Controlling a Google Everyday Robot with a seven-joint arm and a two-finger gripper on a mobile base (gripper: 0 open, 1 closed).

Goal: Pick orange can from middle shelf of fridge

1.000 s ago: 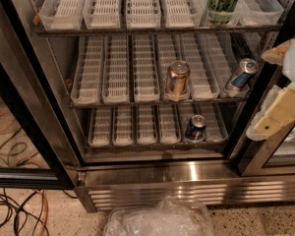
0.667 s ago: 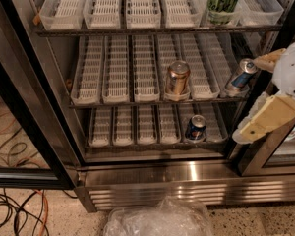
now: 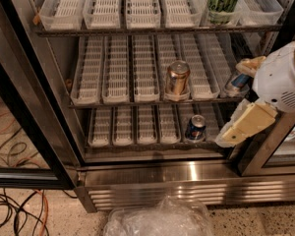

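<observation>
The robot's gripper hangs at the right edge of the frame, in front of the open fridge, its two cream fingers spread wide and holding nothing. The orange can stands upright near the front of a white lane tray on the middle shelf, right of centre and apart from the claw.

The nearest hazard, as it looks from here, is the slim blue-and-silver can at the right end of the same shelf. It sits just behind the open fingers, partly hidden by them, and a sideways sweep toward the target could knock it over or end with the claw closing on the wrong can. The tray walls on either side of the orange can leave little room for the fingers, so a slightly off approach could snag plastic or tip the can backward down its lane. A smooth metal can may also slip from a shallow grip. The top shelf, carrying a green-and-black can, limits the lift, and another blue can stands on the bottom shelf below.
</observation>
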